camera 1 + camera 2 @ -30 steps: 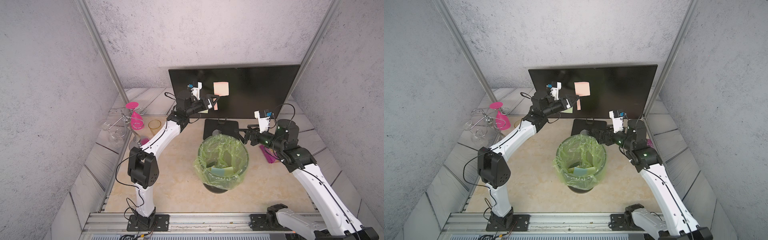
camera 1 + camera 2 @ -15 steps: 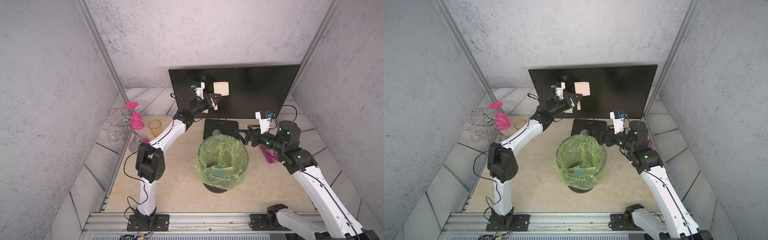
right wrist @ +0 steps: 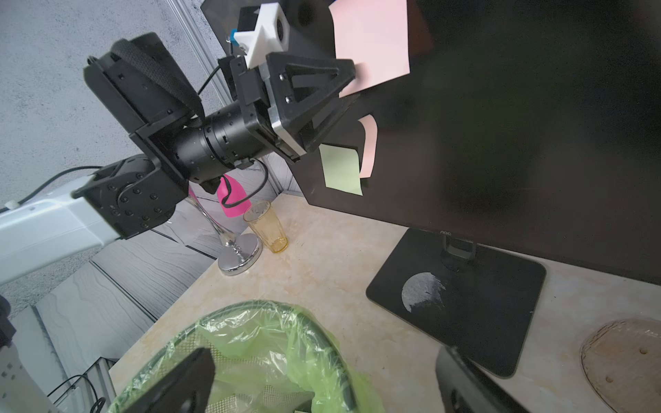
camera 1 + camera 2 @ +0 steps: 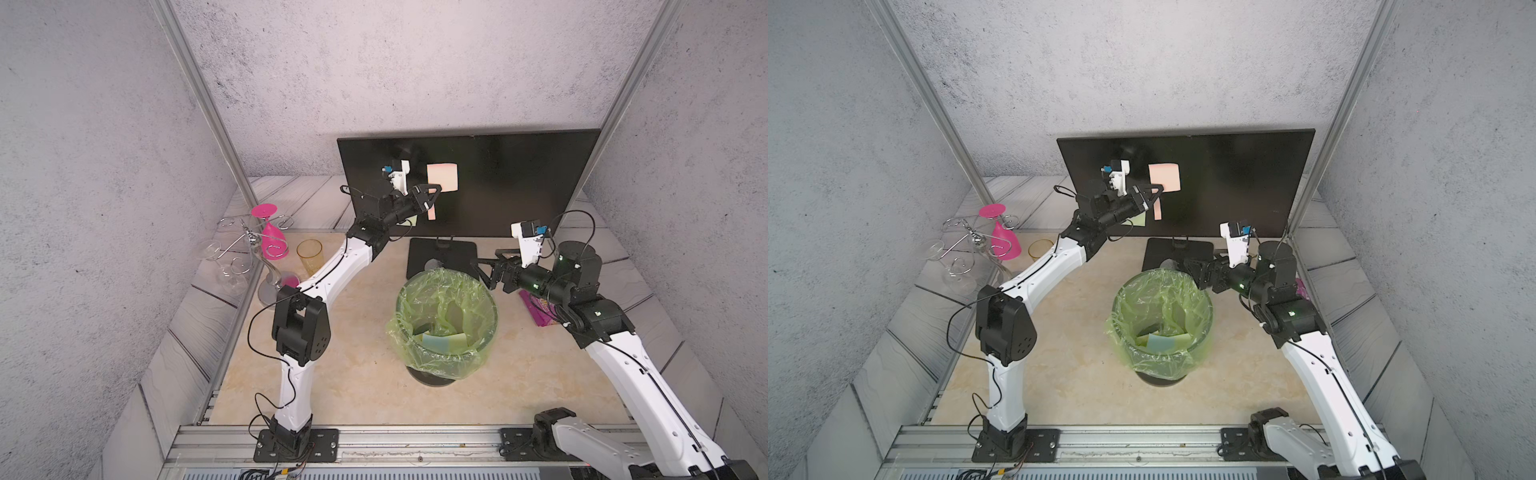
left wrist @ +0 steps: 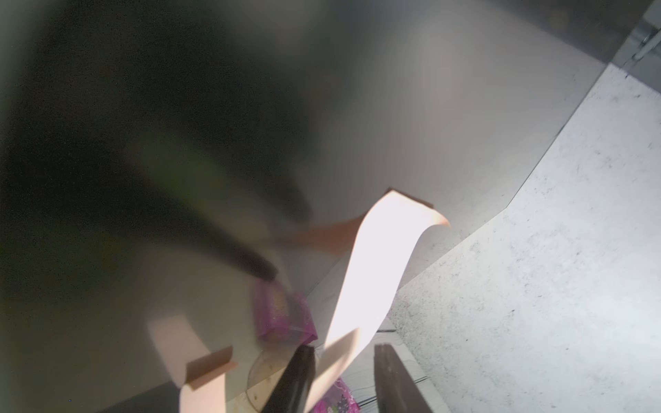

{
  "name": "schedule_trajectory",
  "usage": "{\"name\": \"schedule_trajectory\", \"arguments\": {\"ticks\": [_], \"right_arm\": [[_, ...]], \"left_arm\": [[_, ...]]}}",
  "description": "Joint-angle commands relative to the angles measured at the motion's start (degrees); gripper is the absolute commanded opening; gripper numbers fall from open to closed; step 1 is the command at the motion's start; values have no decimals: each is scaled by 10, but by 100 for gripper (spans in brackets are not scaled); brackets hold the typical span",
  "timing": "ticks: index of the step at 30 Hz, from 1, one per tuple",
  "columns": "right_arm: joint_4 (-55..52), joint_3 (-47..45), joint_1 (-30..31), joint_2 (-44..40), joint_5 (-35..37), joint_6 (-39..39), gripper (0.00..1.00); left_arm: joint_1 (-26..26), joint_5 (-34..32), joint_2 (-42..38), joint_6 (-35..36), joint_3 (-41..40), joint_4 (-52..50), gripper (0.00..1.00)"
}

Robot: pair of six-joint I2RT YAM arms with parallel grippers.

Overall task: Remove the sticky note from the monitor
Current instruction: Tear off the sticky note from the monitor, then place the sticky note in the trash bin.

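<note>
Left gripper is up at the monitor, with its jaws partly closed around the lower corner of the pink sticky note nearest the left arm. The left wrist view shows the paper passing between the two fingers. It is close to one of them and a gap shows on the other side, so the note does not look pinched yet.

The note sits on the upper middle of the screen, and its lower edge curls away from the glass. This is probably the reason for the approach from below. The sticky part seems to be at the top, so the loose corner is the part that the jaws can go around without scraping the screen. Just under the gripper, a narrower pink note and a green note are also on the screen.

Right gripper is held up high beside the rim of the bin, with its jaws wide apart and empty. It is likely placed there to be out of the way. The bin has some notes inside and stands in front of the monitor base. That looks a sensible place for dropping the paper after the peel.
</note>
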Motion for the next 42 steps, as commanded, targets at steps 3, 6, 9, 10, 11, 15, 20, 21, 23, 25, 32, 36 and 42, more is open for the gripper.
{"name": "schedule_trajectory", "arguments": {"ticks": [3, 6, 9, 10, 11, 15, 20, 21, 23, 25, 32, 36, 42], "right_arm": [[4, -4, -2, -11, -8, 6, 99], [4, -4, -2, -12, -6, 6, 99], [4, -4, -2, -14, -5, 5, 99], [5, -4, -2, -14, -5, 5, 99], [5, -5, -2, -15, -4, 5, 99], [4, -6, -3, -17, -4, 4, 99], [4, -8, -3, -22, -4, 2, 99], [4, -9, -3, -23, -5, 1, 99], [5, -9, -3, -25, -4, 0, 99], [1, -8, -2, -27, 0, -3, 99], [-18, -4, -4, -32, 33, -21, 99], [-18, -4, -5, -36, 59, -20, 99], [-25, 4, -5, -46, 88, -27, 99]], "left_arm": [[-2, -5, 1, 20, 29, -6, 19], [-2, -5, -2, 23, 29, -7, 6], [-2, -4, -6, 26, 27, -8, 0], [-2, -4, -8, 27, 26, -9, 0], [-2, -4, -10, 28, 24, -9, 0], [-2, -6, -25, 32, 5, -6, 0], [-5, -10, -71, 55, -45, -3, 0], [-6, -12, -83, 60, -57, -3, 0], [-8, -13, -106, 66, -82, -2, 0], [-9, -9, -133, 70, -113, -3, 0], [-32, 5, -256, 152, -214, -105, 0], [-59, 3, -321, 211, -269, -188, 0], [-103, 2, -393, 283, -342, -317, 0]]}}
